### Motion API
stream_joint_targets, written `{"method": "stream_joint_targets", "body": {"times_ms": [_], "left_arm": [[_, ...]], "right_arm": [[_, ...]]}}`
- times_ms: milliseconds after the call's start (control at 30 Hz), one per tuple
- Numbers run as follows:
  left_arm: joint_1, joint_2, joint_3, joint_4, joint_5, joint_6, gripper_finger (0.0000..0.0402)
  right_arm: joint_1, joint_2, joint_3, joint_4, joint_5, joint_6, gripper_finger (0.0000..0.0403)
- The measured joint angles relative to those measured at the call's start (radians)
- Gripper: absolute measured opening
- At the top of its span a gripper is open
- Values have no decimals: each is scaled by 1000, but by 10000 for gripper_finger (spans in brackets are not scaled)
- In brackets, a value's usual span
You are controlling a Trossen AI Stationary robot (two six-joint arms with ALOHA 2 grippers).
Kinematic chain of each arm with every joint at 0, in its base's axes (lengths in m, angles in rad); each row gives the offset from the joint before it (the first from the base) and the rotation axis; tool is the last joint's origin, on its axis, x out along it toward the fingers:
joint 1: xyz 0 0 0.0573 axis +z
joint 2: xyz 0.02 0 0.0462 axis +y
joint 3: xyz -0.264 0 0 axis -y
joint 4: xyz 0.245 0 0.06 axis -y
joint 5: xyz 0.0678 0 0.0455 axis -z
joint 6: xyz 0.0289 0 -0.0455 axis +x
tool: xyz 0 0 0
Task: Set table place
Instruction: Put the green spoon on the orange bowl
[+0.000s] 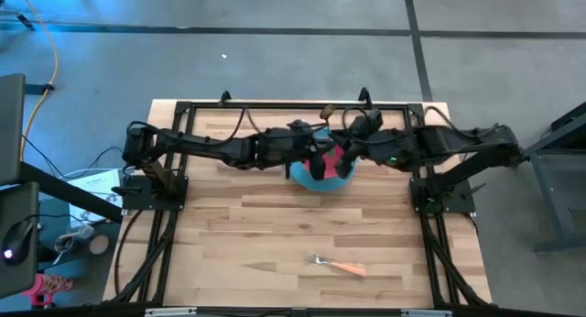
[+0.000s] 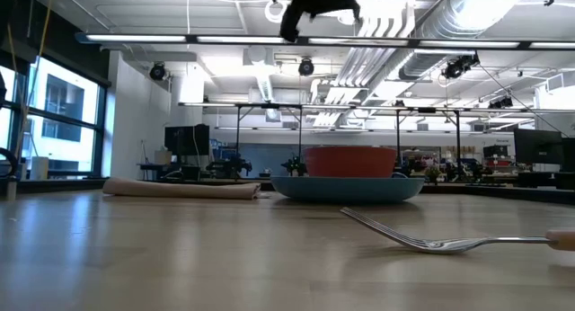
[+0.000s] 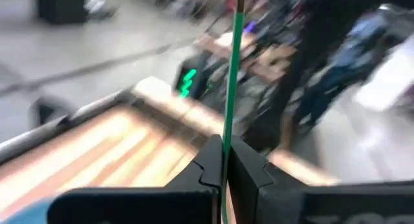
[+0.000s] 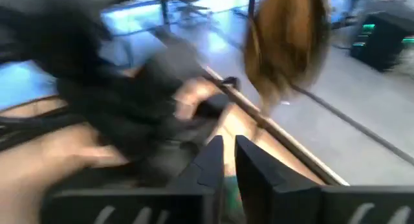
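Observation:
The red bowl point(image 1: 341, 163) sits in the blue plate point(image 1: 307, 178) at the far middle of the table point(image 1: 275, 225); both also show in the low view, the bowl point(image 2: 350, 160) on the plate point(image 2: 346, 187). My left gripper point(image 1: 316, 154) and right gripper point(image 1: 352, 141) meet above them, both on the spoon point(image 1: 325, 112), whose gold bowl points to the far edge. The beige napkin point(image 2: 180, 189) lies flat left of the plate. The orange-handled fork point(image 1: 337, 264) lies flat near the front edge. My left gripper point(image 3: 223, 175) pinches the spoon's green handle point(image 3: 228, 130) between its two fingers. The handle stands up across the fingers, rising toward the camera. The spoon is lifted clear, above the plate. My right gripper point(image 4: 228, 166) has a bit of the green handle point(image 4: 224, 187) between its nearly closed fingers. The gold spoon bowl point(image 4: 288, 43) stands ahead of them. Blur hides the contact itself.
The black frame point(image 1: 293, 104) edges the table close behind both grippers. Bare wood lies between the plate and the fork. In the low view the fork's tines point(image 2: 404, 239) are close to the camera.

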Motion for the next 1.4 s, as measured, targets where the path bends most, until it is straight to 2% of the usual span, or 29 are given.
{"method": "stream_joint_targets", "body": {"times_ms": [133,267,333,400,567,700,800,900,967,1067,1233,1300,1400], "left_arm": [[10,-24,-2,-157,-10,-48,1],[11,-84,0,-365,92,-56,1],[32,-116,0,-465,215,-75,1],[76,-138,1,-541,384,-99,0],[185,-121,1,-728,783,-106,0],[256,-61,1,-829,927,-118,0],[287,-11,45,-887,968,-87,0],[287,69,138,-959,975,-44,0],[288,141,237,-1016,975,1,0],[288,266,437,-1193,956,101,0],[283,478,776,-1578,838,269,0],[283,545,864,-1694,826,308,0],[277,610,933,-1736,830,340,0]], "right_arm": [[0,1,104,-172,5,22,75],[6,-1,250,-339,14,31,102],[17,-2,328,-435,12,45,106],[27,-2,398,-503,21,52,107],[52,-2,530,-636,26,96,108],[56,-1,566,-679,26,109,108],[55,-4,565,-680,27,109,108],[52,-2,560,-683,31,109,108],[52,3,560,-681,34,109,108],[52,4,560,-681,34,115,108],[52,3,560,-692,34,132,108],[52,3,560,-701,34,132,108],[52,3,559,-708,34,131,108]]}}
